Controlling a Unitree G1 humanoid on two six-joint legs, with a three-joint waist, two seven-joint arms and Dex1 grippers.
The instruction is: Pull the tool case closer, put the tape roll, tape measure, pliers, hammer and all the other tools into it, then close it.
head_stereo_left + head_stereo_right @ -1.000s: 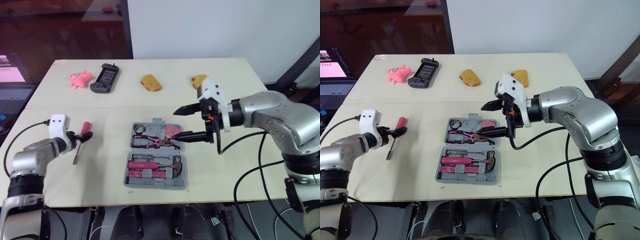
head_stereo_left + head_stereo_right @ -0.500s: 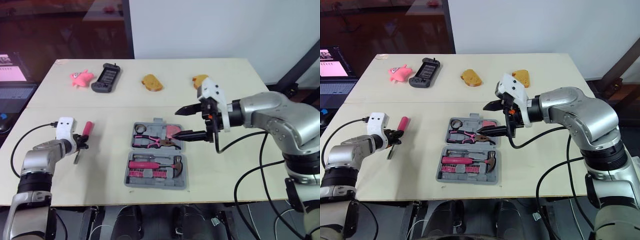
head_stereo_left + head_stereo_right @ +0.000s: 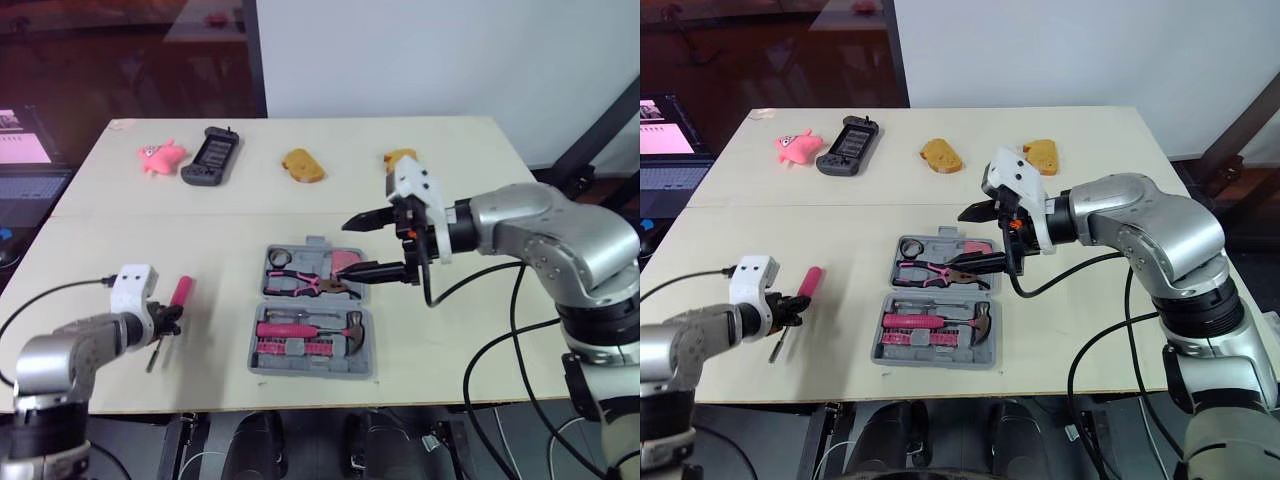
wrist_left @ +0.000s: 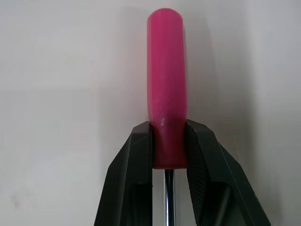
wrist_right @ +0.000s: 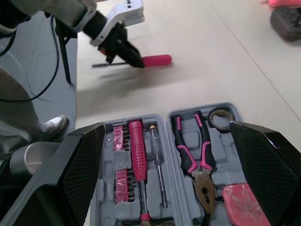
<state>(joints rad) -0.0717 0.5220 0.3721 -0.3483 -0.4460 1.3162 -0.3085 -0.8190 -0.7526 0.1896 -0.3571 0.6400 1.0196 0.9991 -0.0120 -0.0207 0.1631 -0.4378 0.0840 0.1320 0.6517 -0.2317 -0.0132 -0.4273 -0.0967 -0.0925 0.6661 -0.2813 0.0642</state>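
Note:
The grey tool case (image 3: 364, 367) lies open at the table's middle. In it are pink-handled pliers (image 3: 305, 285), a hammer (image 3: 312, 330), a tape roll (image 3: 279, 258), a pink tape measure (image 3: 347, 261) and a strip of bits (image 3: 290, 348). My left gripper (image 3: 166, 320) is near the front left of the table, shut on the pink handle of a screwdriver (image 4: 165, 70), whose metal shaft (image 3: 152, 355) points back toward me. My right gripper (image 3: 349, 248) hovers open over the case's far right corner, nothing between its fingers (image 5: 84, 169).
Along the far edge lie a pink toy (image 3: 160, 155), a black handheld console (image 3: 210, 155) and two yellow-brown bread-like pieces (image 3: 302, 165) (image 3: 398, 157). A laptop (image 3: 25, 170) stands off the table's left side. The front edge runs just below the case.
My left gripper closed on the screwdriver's handle and drew it toward the front edge. My right gripper drifted slightly left, still open.

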